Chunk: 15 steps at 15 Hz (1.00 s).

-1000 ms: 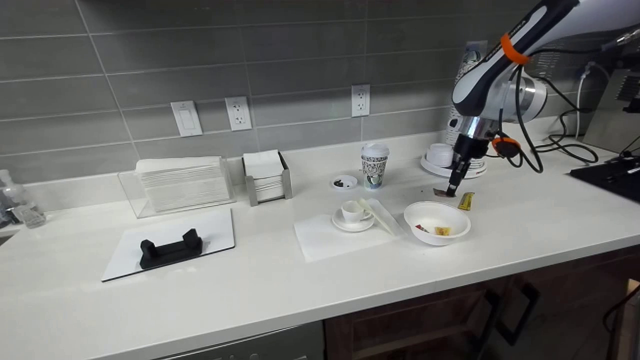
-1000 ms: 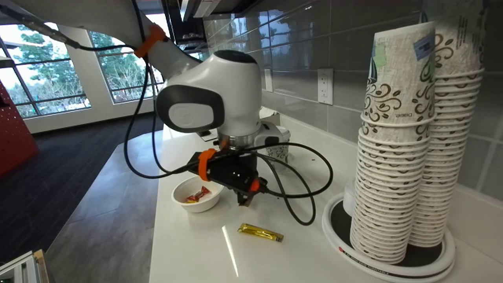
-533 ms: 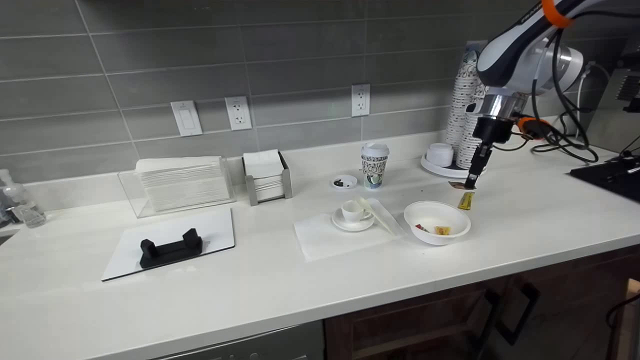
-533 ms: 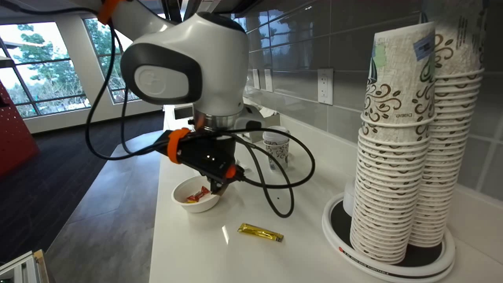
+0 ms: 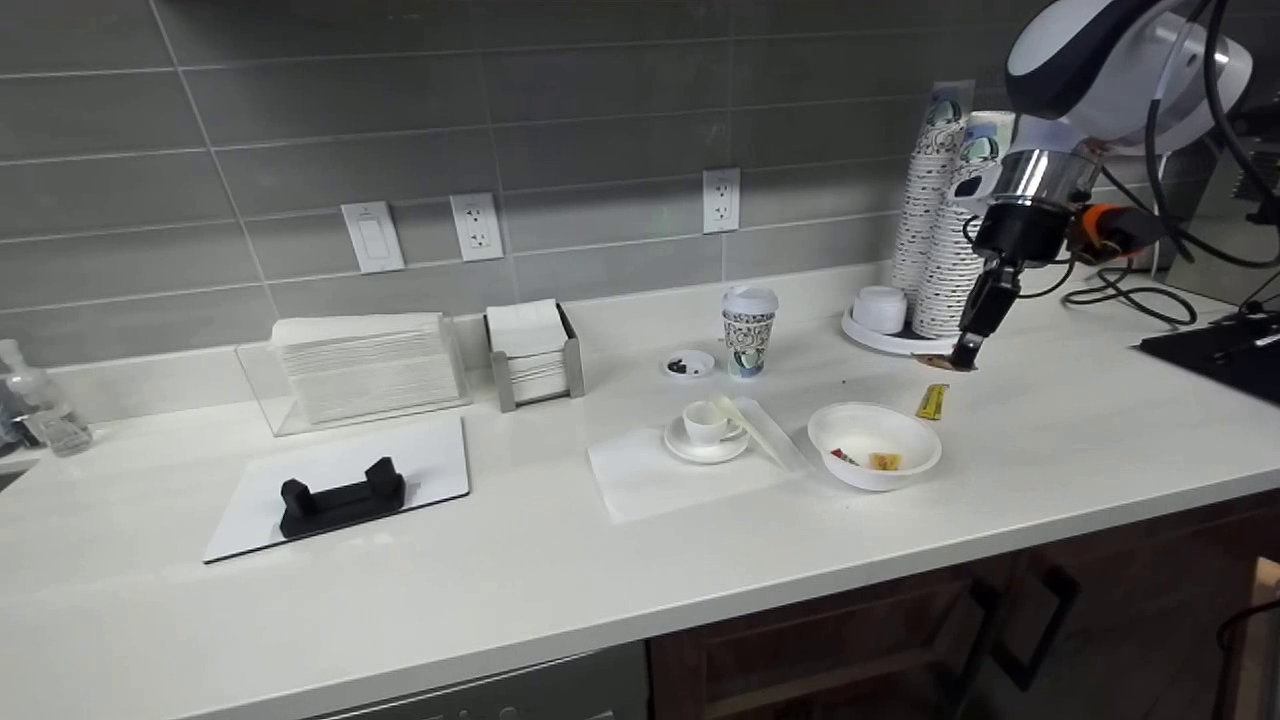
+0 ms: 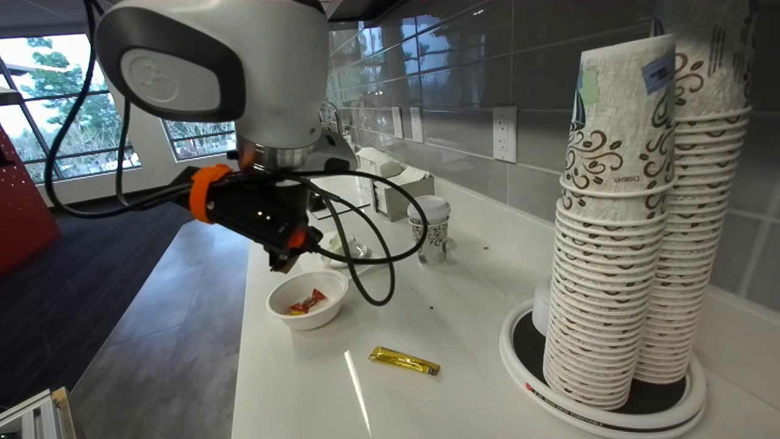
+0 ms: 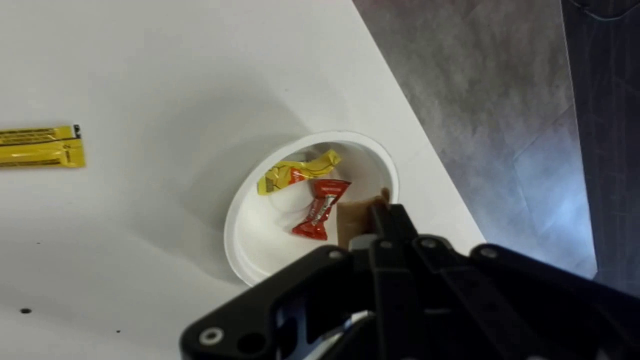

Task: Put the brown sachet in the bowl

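The brown sachet [image 5: 938, 362] is pinched between the fingertips of my gripper [image 5: 964, 356] and sticks out to one side. In the wrist view the sachet [image 7: 352, 218] hangs beside the closed fingers [image 7: 391, 215] and overlaps the bowl's inside. In an exterior view the gripper [image 6: 281, 262] is in the air higher than the bowl. The white bowl [image 5: 850, 425] stands on the counter and also shows in an exterior view [image 6: 320, 319] and in the wrist view [image 7: 239, 220]. It holds a red wrapped piece [image 7: 320, 210] and a yellow one [image 7: 300, 171]. The fingers hide part of the sachet.
A yellow stick packet [image 5: 932, 402] lies near the bowl. A saucer with a cup [image 5: 706, 426], a lidded paper cup [image 5: 750, 335] and a small dish [image 5: 690, 364] stand farther along. Stacked paper cups [image 6: 609, 292] stand on a turntable. The counter's front edge [image 7: 425, 135] is close to the bowl.
My gripper has risen from the counter with the brown sachet and moved toward the front edge, to above the bowl's area. The bowl and the yellow stick packet have not moved.
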Motion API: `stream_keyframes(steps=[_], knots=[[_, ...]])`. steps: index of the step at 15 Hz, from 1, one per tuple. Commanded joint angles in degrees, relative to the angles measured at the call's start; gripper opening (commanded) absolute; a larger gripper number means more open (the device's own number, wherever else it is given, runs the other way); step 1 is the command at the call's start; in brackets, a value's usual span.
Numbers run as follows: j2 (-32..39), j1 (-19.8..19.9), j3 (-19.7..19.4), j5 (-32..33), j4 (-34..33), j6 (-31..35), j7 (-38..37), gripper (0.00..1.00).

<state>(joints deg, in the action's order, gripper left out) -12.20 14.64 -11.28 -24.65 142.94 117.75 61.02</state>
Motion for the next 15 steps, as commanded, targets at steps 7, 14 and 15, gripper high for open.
stream_keyframes(steps=[7, 14, 15], knots=[[-1.9, -2.5, -2.1, 0.3, 1.6, 0.1, -0.5, 0.0], [-2.2, -7.8, 1.8, 1.2, 4.9, 5.0, -7.3, 0.0], [-2.0, -8.6, 2.3, 1.2, 5.1, 6.0, -8.5, 0.0]])
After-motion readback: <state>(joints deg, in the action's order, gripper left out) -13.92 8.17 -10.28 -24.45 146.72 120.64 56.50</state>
